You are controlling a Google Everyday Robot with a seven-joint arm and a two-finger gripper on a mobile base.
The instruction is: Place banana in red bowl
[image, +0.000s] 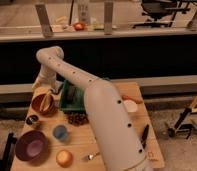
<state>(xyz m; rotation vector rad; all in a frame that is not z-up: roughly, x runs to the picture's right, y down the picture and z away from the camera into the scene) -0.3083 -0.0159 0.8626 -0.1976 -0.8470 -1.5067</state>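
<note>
The red bowl (42, 104) stands at the left edge of the wooden table (112, 145). My arm reaches up from the lower right and bends down over the bowl. My gripper (48, 91) hangs just above the bowl's far rim. A pale-yellow shape (41, 91) lies at that rim right under the gripper; it looks like the banana. I cannot tell whether it is held or resting in the bowl.
A green bin (72, 98) stands right of the red bowl. A purple bowl (31, 146), a blue cup (60, 132) and a round orange fruit (64, 158) sit at the front left. A carrot (132, 99) and a black tool (144, 135) lie to the right.
</note>
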